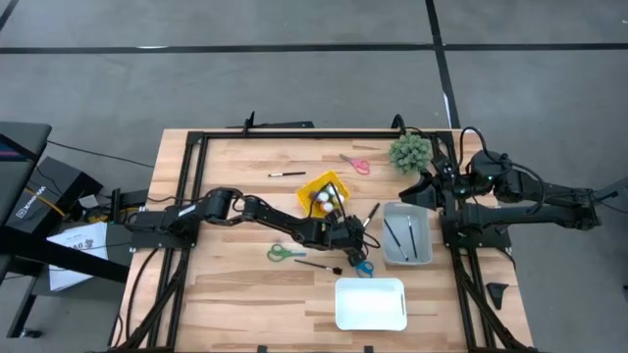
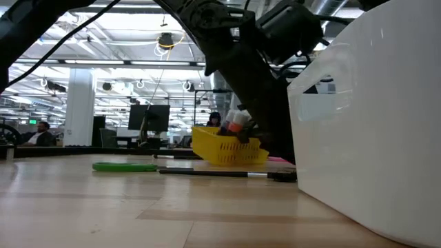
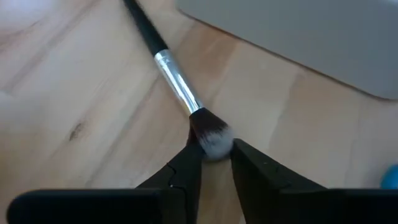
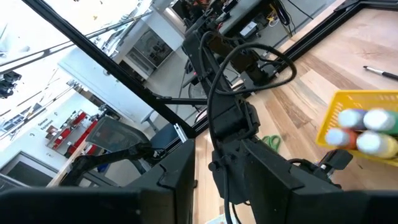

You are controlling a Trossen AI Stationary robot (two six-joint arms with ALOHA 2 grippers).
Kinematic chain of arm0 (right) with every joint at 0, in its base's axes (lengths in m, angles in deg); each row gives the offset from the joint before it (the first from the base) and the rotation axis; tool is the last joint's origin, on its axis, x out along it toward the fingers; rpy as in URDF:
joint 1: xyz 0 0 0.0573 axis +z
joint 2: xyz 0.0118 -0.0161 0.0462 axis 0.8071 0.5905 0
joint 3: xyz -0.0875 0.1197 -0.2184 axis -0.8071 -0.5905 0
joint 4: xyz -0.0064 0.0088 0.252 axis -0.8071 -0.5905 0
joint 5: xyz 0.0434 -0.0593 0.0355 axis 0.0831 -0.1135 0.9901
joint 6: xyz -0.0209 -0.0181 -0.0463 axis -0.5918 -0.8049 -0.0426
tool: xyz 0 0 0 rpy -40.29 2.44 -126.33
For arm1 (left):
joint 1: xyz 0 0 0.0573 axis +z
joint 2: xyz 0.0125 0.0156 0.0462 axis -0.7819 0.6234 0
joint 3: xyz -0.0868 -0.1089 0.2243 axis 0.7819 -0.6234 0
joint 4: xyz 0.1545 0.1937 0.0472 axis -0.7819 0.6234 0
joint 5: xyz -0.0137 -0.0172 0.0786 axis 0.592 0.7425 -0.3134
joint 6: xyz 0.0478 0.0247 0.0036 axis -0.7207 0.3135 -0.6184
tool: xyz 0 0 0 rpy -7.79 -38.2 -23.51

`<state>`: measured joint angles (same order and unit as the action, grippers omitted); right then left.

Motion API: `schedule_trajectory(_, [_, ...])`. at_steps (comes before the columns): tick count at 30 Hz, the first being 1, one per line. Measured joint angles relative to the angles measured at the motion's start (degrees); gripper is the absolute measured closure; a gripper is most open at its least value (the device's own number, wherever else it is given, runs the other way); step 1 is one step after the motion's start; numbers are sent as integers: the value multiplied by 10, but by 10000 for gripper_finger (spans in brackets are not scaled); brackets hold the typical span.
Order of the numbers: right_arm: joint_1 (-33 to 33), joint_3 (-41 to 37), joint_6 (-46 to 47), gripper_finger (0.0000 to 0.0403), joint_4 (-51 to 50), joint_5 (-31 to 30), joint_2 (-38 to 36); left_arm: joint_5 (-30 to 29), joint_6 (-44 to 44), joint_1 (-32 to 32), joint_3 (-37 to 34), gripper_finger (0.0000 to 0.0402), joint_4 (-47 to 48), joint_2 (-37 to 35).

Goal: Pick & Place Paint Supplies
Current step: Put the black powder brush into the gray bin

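A dark-handled brush (image 1: 372, 215) with a silver ferrule lies on the table beside the grey tray (image 1: 407, 254). My left gripper (image 1: 355, 233) (image 3: 216, 155) reaches in from the left and is closing on its pale bristle end. The yellow basket (image 1: 317, 186) (image 2: 227, 149) holds several paint bottles (image 4: 362, 129). Two brushes (image 1: 399, 233) lie in the grey tray. More brushes lie loose on the table, one far (image 1: 287, 174) and one near (image 1: 318, 264) (image 2: 207, 172). My right gripper (image 4: 219, 171) waits open at the right side, near the plant (image 1: 410, 152). My left gripper is closing on the brush's bristle tuft (image 3: 215, 139) with its two fingertips (image 3: 189, 157), at the brush's very end. The fingers come in roughly in line with the brush. The ferrule (image 3: 177, 81) and handle lie along the wooden table top.
Green scissors (image 1: 285, 253) (image 2: 124, 166), blue scissors (image 1: 363, 267) and pink scissors (image 1: 356, 164) lie on the table. A white tray (image 1: 371, 304) (image 2: 372, 131) sits at the near edge. A black frame (image 1: 294, 134) borders the table's far side.
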<state>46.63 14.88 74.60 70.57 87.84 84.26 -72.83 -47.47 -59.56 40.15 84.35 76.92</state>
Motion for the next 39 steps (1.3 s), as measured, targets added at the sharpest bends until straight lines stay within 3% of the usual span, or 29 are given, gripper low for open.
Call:
schedule_trajectory(6, [0,0,0,280,1,1,0,-1,29,1,0,340,0,0])
schedule_trajectory(12, [0,0,0,280,1,2,0,-2,61,1,0,395,0,0])
schedule_trajectory(23, [0,0,0,280,4,10,0,-10,66,-7,-1,401,6,-15])
schedule_trajectory(39, [0,0,-5,280,18,10,-1,-20,49,-15,0,401,5,-102])
